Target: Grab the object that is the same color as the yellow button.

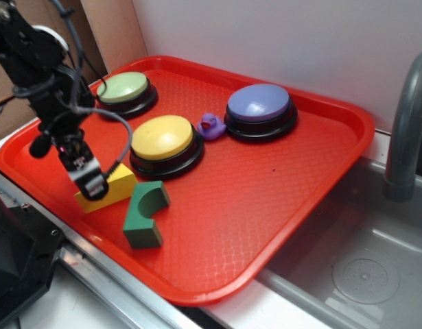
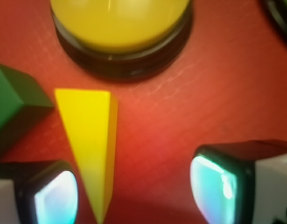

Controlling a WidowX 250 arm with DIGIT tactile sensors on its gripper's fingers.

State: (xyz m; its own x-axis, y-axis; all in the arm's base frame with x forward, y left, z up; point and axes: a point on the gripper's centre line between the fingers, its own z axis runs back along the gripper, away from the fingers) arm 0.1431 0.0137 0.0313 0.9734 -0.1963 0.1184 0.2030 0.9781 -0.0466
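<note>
Yellow wedge block (image 2: 89,144) sits on the red tray (image 1: 279,199) just in front of the yellow button (image 2: 120,21), with the green notched block (image 2: 15,100) just off its side. Gripper (image 2: 134,189) is low over it, fingers spread apart: the left pad (image 2: 54,196) is just beside the wedge's narrow tip, the right one stands clear, so my guess is it's lining up a pinch. Wedge itself is matte, plain yellow, tapering to a sharp point, same shade as the button dome.
</note>
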